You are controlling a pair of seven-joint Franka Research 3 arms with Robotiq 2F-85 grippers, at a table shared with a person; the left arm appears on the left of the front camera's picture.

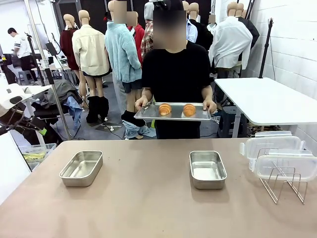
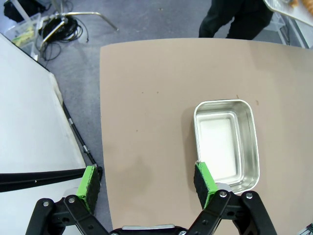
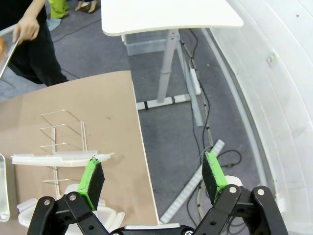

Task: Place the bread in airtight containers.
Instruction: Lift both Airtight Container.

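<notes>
At the far side of the table a person holds a flat metal tray (image 1: 173, 115) with both hands; the bread lies on it as two golden croissants (image 1: 165, 109) (image 1: 189, 109). Two stainless airtight containers stand uncovered on the brown table, one on the left (image 1: 81, 168) and one right of centre (image 1: 207, 169), both with nothing inside. My left gripper (image 2: 146, 183) hangs open above the table's left edge, its right finger (image 2: 204, 182) over the near end of the left container (image 2: 226, 144). My right gripper (image 3: 152, 177) is open over the table's right edge, holding nothing.
Clear plastic lids (image 1: 277, 153) rest on a wire rack (image 1: 284, 186) at the table's right side, near my right gripper's left finger (image 3: 91, 178). A white table (image 1: 267, 101) stands beyond on the right. The person's hand (image 3: 28, 29) grips the tray's edge.
</notes>
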